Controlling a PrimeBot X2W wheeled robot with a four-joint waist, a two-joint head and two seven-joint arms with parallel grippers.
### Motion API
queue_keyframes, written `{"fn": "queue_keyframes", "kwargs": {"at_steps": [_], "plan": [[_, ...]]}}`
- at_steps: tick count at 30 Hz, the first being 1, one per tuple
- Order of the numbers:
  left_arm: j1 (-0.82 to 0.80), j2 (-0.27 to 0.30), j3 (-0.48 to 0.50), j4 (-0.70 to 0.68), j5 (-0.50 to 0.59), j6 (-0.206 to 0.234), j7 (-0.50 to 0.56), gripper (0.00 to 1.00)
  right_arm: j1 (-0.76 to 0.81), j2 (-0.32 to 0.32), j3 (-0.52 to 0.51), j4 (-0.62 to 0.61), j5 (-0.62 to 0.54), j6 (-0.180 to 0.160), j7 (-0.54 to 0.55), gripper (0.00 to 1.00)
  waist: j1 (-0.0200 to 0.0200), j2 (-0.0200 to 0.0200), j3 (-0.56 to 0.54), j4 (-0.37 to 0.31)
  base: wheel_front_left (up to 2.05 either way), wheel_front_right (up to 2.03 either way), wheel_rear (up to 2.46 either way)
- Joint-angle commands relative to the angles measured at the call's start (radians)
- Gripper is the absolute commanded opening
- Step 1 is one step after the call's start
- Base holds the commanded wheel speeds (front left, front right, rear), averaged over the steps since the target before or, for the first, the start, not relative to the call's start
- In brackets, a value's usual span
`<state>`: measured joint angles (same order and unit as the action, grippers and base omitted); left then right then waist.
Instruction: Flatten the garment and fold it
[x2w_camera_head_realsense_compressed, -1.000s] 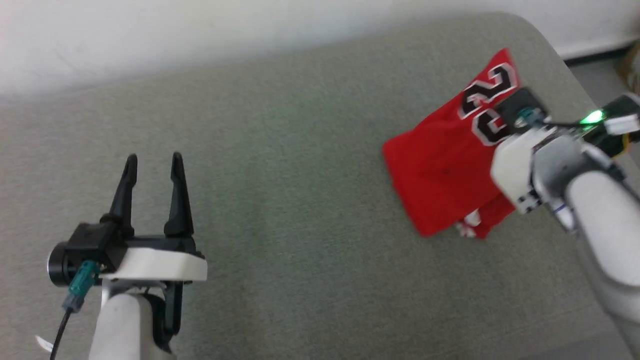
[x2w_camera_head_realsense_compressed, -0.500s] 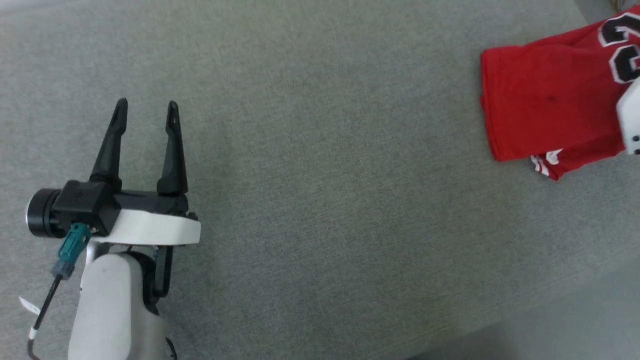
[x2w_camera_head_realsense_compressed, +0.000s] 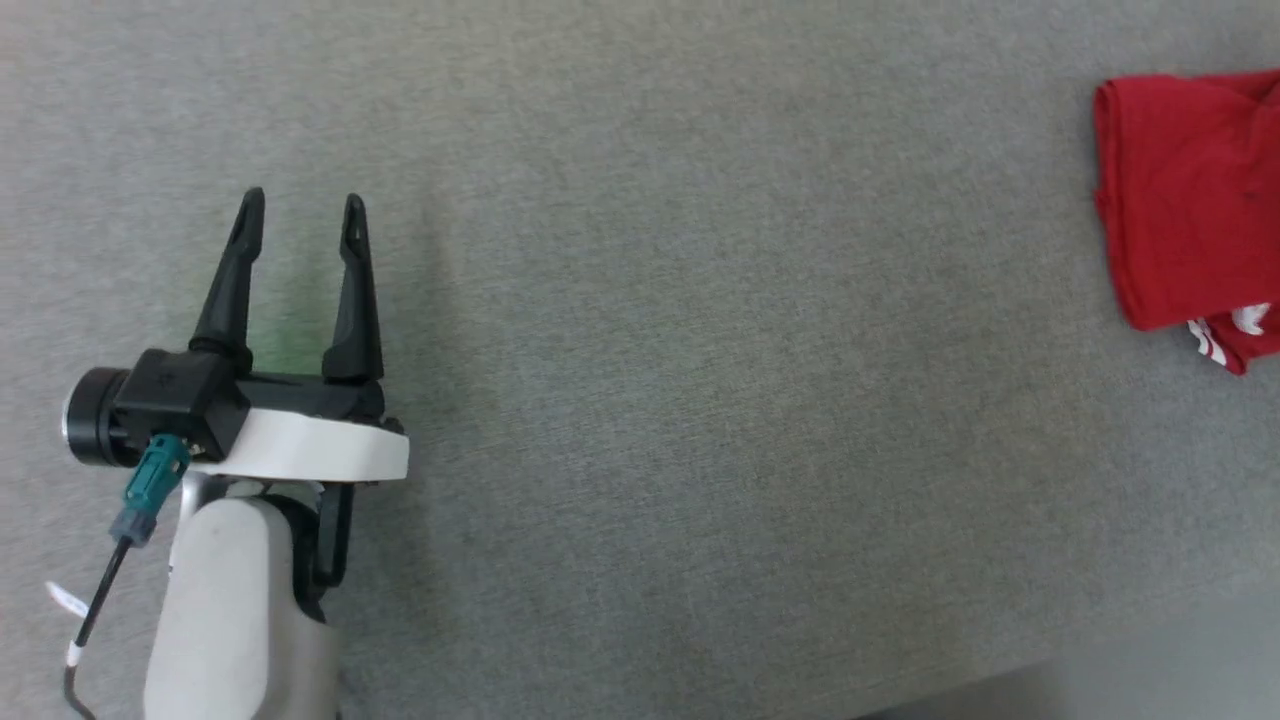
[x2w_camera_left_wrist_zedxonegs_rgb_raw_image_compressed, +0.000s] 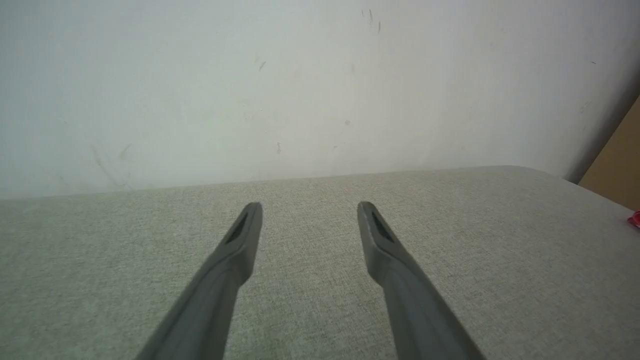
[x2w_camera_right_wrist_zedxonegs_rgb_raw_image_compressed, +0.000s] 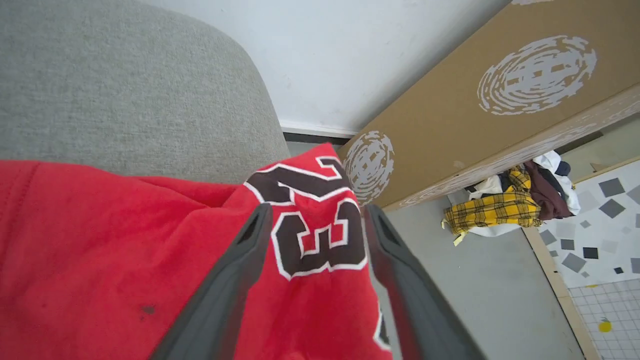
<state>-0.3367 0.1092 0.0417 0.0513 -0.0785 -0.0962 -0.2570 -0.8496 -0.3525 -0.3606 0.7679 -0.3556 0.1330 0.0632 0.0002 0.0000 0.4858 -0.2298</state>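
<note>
Garment (x2w_camera_head_realsense_compressed: 1190, 200) lies nearer the head view's right edge than before.

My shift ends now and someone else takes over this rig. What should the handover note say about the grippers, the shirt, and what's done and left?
Left gripper: open, empty, above the bare grey cushion, far from the garment.
Right gripper: open, fingers either side of the "23" print, apparently gripping nothing.
Garment: at the cushion's right end, doubled over in a rumpled bundle, striped trim poking out below.
Done: some folding, untidy.
Left: probably just draw the right arm back.
</note>
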Motion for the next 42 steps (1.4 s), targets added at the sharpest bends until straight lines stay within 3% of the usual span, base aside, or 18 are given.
{"fn": "queue_keyframes", "kwargs": {"at_steps": [1,10,17,30,42], "plan": [[0.001,-0.006,0.0,0.005,-0.012,-0.001,-0.005,1.0,0.003,0.004,-0.018,0.004,0.004,-0.002,-0.02,1.0,-0.0002,0.0,-0.047,0.029,0.0,0.0,0.0],[0.079,-0.043,-0.001,0.053,-0.053,0.009,-0.005,1.0,0.118,0.03,-0.011,-0.022,0.096,-0.002,-0.133,1.0,-0.0002,0.0,-0.251,0.106,0.0,0.0,0.0],[0.153,-0.055,-0.019,0.09,-0.089,0.009,-0.005,1.0,0.282,0.091,0.067,-0.164,0.254,-0.002,-0.204,1.0,-0.0002,0.0,-0.368,0.175,0.0,0.0,0.0],[0.229,-0.059,-0.063,0.159,-0.139,0.001,-0.005,1.0,0.658,0.255,0.194,-0.605,0.415,-0.002,-0.249,1.0,-0.0002,0.0,-0.485,0.266,0.0,0.0,0.0],[0.267,-0.059,-0.103,0.181,-0.141,0.021,-0.005,1.0,0.846,0.301,0.243,-0.707,0.417,-0.002,-0.256,1.0,-0.0002,0.0,-0.518,0.282,0.0,0.0,0.0]]}}
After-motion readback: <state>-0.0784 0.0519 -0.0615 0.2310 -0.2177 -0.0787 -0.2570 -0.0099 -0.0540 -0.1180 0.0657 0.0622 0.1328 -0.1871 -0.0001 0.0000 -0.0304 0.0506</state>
